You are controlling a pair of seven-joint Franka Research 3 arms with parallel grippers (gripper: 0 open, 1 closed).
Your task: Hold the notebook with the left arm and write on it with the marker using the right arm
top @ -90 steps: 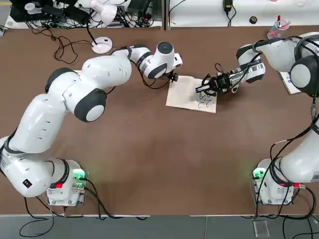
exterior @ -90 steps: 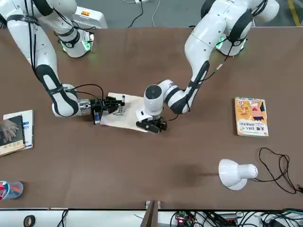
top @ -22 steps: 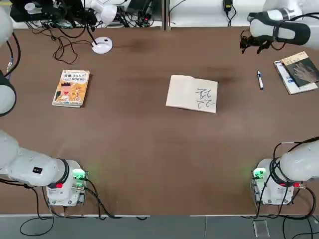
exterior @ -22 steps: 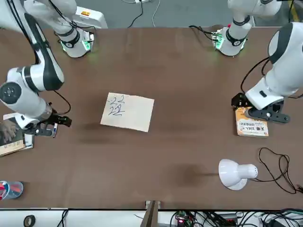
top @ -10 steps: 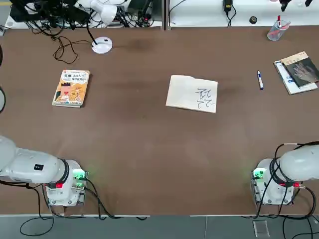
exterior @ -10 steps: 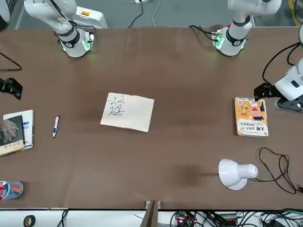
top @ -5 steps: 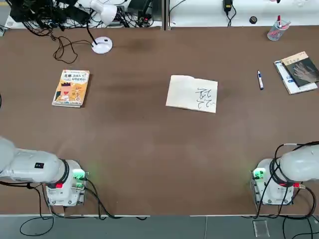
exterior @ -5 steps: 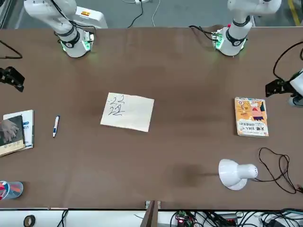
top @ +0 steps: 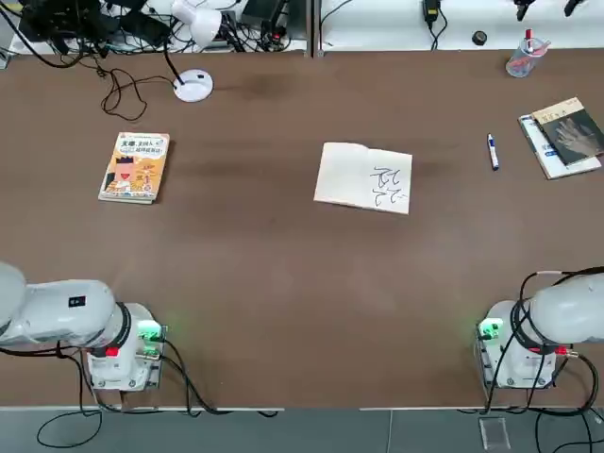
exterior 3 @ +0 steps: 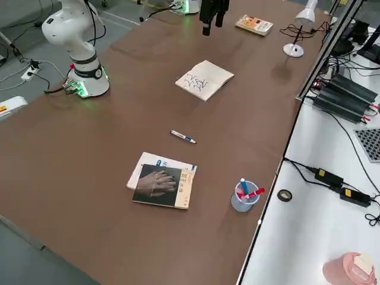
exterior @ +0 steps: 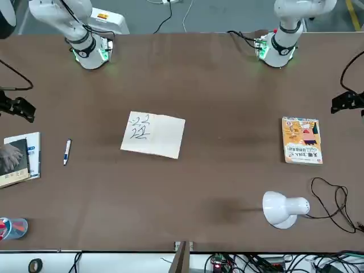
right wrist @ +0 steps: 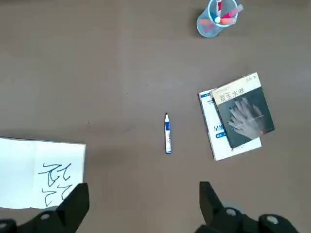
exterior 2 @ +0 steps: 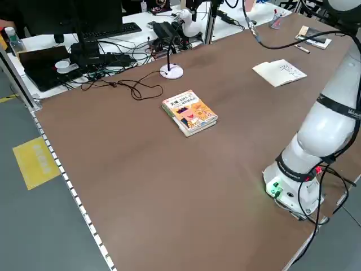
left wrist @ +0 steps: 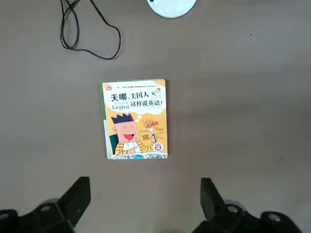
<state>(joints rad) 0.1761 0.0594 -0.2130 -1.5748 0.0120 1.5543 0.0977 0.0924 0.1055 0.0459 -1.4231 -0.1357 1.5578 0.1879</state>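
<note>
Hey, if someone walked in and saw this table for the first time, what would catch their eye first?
Probably the cream-white open notebook with blue scribbles on one page, lying alone mid-table. Next, the bright orange-yellow illustrated book on the robot's left side, and the slim white marker with a blue cap on the right side, lying beside a dark-covered book. Neither arm is touching anything.

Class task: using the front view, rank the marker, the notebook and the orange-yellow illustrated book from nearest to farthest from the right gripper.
The right gripper hangs at the table's right end.
1. marker, lying just inward of it.
2. notebook, mid-table.
3. orange-yellow illustrated book, on the left arm's side.
</note>
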